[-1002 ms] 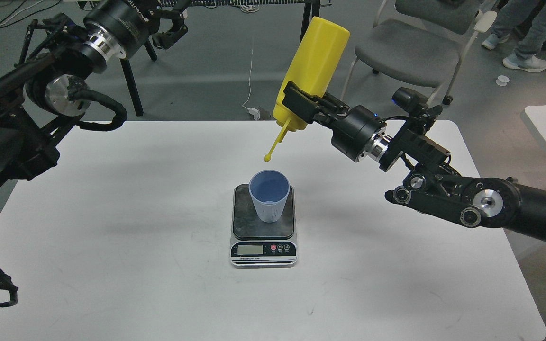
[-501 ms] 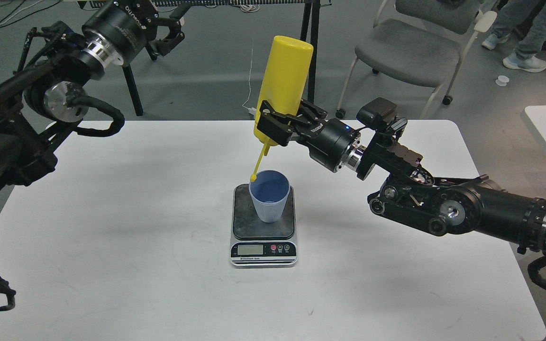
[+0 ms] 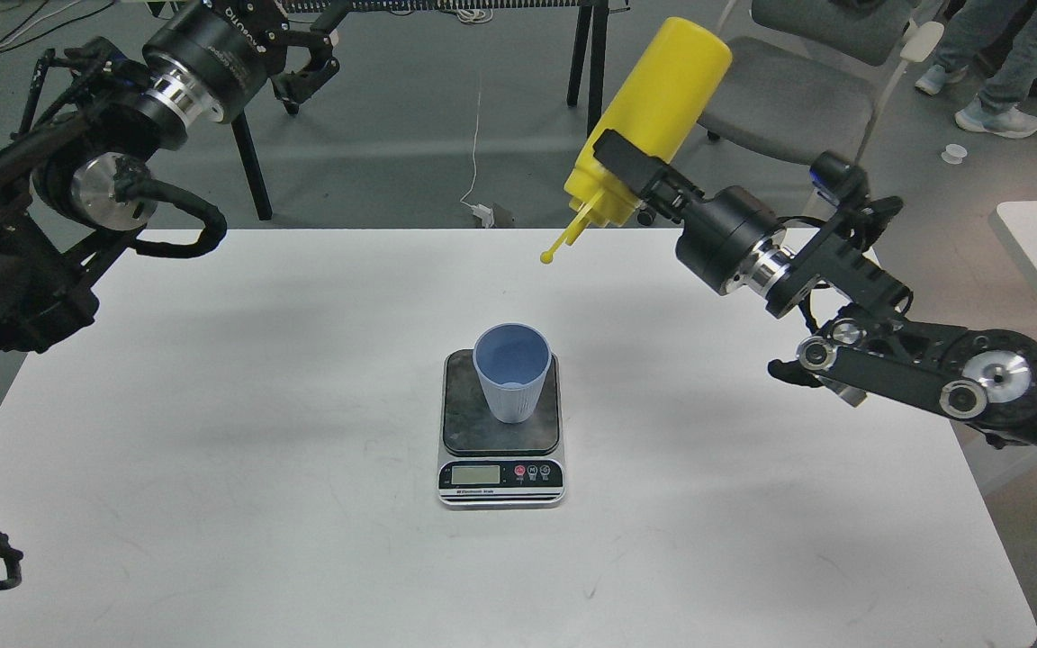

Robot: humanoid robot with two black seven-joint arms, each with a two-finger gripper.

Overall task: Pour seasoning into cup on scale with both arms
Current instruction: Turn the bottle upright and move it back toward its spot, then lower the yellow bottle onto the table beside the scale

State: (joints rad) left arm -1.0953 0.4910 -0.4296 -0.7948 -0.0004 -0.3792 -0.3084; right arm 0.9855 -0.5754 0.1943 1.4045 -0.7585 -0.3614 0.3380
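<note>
Right gripper (image 3: 631, 184) clamped on inverted yellow squeeze bottle (image 3: 653, 108), up-right of blue cup (image 3: 511, 371) on scale (image 3: 500, 427). Left gripper (image 3: 302, 58) spread, idle. Cup seemingly empty; pouring left.

Only the scale (image 3: 500, 423) with the cup (image 3: 511, 373) on it stands on the table (image 3: 212, 504); bare top all round. Bottle (image 3: 649, 117) and right gripper (image 3: 626, 175) hang up-right of the cup, well apart. Left gripper (image 3: 302, 54) is off the far-left corner.
</note>
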